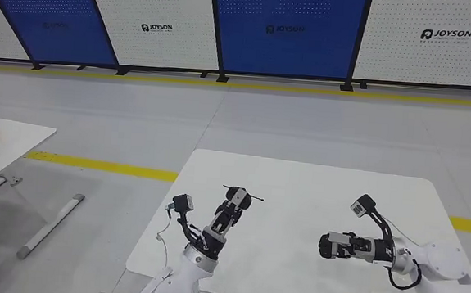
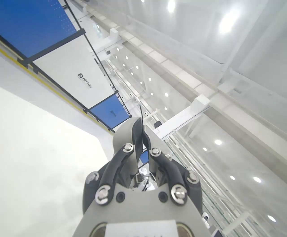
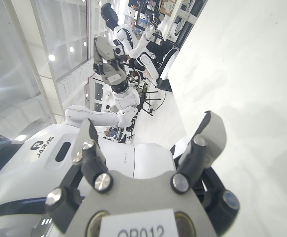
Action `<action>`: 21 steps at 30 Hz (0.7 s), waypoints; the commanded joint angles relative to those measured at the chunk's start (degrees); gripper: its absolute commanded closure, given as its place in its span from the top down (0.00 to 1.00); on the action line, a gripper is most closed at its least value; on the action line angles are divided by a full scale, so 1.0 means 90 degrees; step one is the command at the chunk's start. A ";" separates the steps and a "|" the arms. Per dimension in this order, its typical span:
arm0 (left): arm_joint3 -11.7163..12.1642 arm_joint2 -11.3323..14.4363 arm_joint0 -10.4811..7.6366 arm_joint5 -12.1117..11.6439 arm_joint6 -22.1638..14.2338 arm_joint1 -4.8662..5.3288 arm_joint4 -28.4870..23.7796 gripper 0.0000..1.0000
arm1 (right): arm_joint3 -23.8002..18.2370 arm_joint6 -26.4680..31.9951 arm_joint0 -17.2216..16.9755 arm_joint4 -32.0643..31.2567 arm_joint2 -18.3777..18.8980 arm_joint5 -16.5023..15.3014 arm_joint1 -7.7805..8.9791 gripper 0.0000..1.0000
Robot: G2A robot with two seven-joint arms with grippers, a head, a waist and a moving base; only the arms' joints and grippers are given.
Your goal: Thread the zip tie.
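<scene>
Left gripper [image 2: 142,129] is raised above the desk [image 1: 314,193] and tilted upward, fingers clenched on the zip tie [image 2: 140,113]. The tie is thin and black. In the top view it reads as a fine line crossing the fingertips, with a short length free on either side. Head end and tail end cannot be told apart. Right gripper [image 3: 150,125] is held raised above the desk, well apart from the left, fingers spread wide and holding nothing. Judgement: threading is not yet begun, since the tie shows no loop and the second arm has no hold on it. Main risk is the pinch itself. So narrow a strip can pivot or slide between the pads once the other arm pushes or pulls, spoiling the line-up of tip and slot. Second risk is the approach. The free ends are short and hard to see, so the right fingers may close beside the tie, or strike the left fingers and knock it loose. A dropped tie would lie flat on the desk and be awkward to pick up again.
</scene>
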 commanded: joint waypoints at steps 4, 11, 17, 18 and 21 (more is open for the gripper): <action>0.0022 -0.0034 0.0148 0.0141 -0.0286 0.0032 0.0313 0.00 | 0.0000 0.0000 0.0000 0.0000 0.0000 0.0000 0.0000 1.00; 0.0825 0.0362 -0.0189 0.0735 -0.0436 -0.0011 0.0726 0.00 | 0.0000 0.0000 0.0000 0.0000 0.0000 0.0000 0.0000 1.00; 0.1381 0.0601 -0.0481 0.1086 -0.0246 -0.0058 0.1047 0.00 | 0.0000 0.0000 0.0000 0.0000 0.0000 0.0000 0.0000 1.00; 0.1414 0.0619 -0.0487 0.1109 -0.0212 -0.0062 0.1077 0.00 | 0.0000 0.0000 0.0000 0.0000 0.0000 0.0000 0.0000 1.00; 0.1438 0.0627 -0.0454 0.1108 -0.0182 -0.0062 0.1090 0.00 | 0.0000 0.0000 0.0000 0.0000 0.0000 0.0000 0.0000 1.00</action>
